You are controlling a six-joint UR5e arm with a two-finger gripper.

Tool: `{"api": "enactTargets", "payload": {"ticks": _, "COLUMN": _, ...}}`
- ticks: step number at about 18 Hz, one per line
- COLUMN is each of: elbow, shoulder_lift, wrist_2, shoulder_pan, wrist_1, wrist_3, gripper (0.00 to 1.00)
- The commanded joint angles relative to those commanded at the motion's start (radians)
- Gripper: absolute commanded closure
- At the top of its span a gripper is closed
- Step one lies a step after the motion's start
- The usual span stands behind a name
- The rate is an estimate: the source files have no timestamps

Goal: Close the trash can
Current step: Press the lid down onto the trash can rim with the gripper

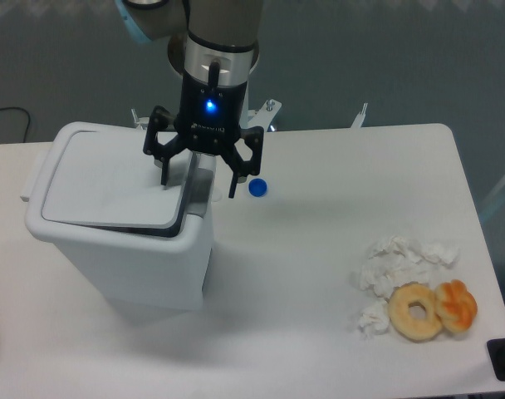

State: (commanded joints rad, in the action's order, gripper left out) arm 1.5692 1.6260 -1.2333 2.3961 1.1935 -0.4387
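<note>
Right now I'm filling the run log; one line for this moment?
gripper: open, over lid edge | trash can: lid down, nearly shut | holding: nothing

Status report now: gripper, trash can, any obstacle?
Gripper open, over lid's right edge. Trash can lid down, nearly shut. Nothing in the way.

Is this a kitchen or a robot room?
Probably a robot lab: a robot arm's gripper hangs over a white trash can on a plain white table, with a doughnut set out.
</note>
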Motion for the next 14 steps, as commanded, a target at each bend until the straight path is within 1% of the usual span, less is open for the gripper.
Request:
{"api": "enactTargets", "payload": {"ticks": 6, "elbow": 0.003, "shoulder_lift": 0.002, "wrist_2": -0.005, "shoulder_pan": 0.003, "wrist_1": 0.003, "wrist_3": -0.011, "gripper": 0.00}}
{"api": "enactTargets", "payload": {"ticks": 8, "elbow": 0.003, "shoulder_lift": 0.003, "wrist_2": -0.029, "shoulder_pan": 0.003, "wrist_1": 0.003, "wrist_3": -0.012, "gripper": 0.00}}
{"api": "enactTargets", "payload": {"ticks": 14, "elbow": 0.003, "shoulder_lift": 0.009, "wrist_2": -0.031, "shoulder_pan": 0.005, "wrist_1": 0.003, "wrist_3": -0.012, "gripper": 0.00}}
